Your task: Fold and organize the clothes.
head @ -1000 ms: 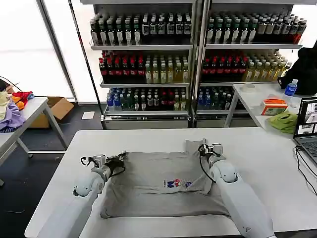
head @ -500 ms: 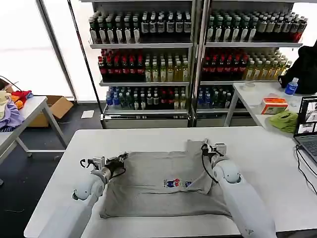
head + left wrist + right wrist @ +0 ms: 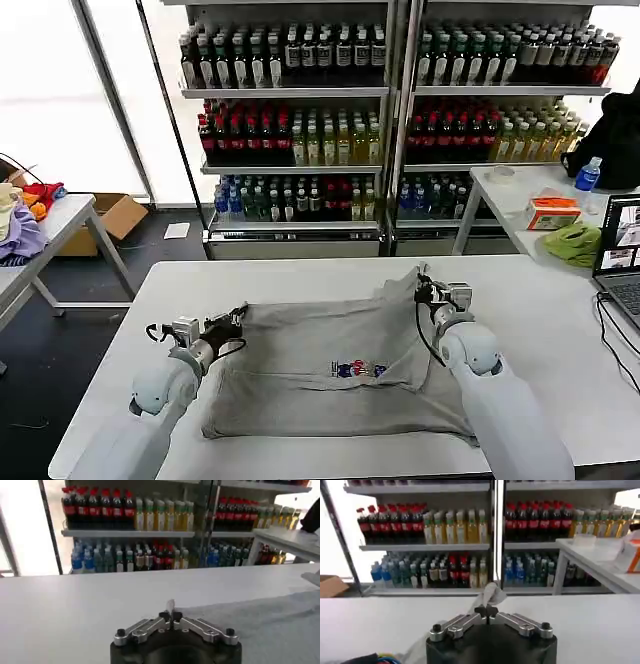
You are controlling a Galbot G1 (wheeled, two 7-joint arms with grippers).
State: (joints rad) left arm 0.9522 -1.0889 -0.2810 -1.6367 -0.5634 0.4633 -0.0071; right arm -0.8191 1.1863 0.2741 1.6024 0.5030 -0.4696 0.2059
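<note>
A light grey T-shirt point(image 3: 320, 375) with a small coloured chest print point(image 3: 357, 369) lies spread on the white table point(image 3: 300, 280). My left gripper point(image 3: 236, 318) is shut on the shirt's far left corner, just above the tabletop. In the left wrist view a thin edge of grey cloth point(image 3: 170, 605) stands up between the closed left gripper point(image 3: 170, 615). My right gripper point(image 3: 423, 287) is shut on the far right corner and holds it lifted. A bunched fold of grey cloth point(image 3: 491, 593) rises from the closed right gripper point(image 3: 489, 612).
Shelves of bottled drinks point(image 3: 300, 120) stand behind the table. A side table at the right carries a laptop point(image 3: 622, 250), a lime-green cloth point(image 3: 573, 245), an orange box point(image 3: 552, 214) and a bottle point(image 3: 587, 178). Coloured garments point(image 3: 20, 215) lie on a table at the left.
Both grippers have moved upward with the shirt's far corners. The right corner has risen off the table.
</note>
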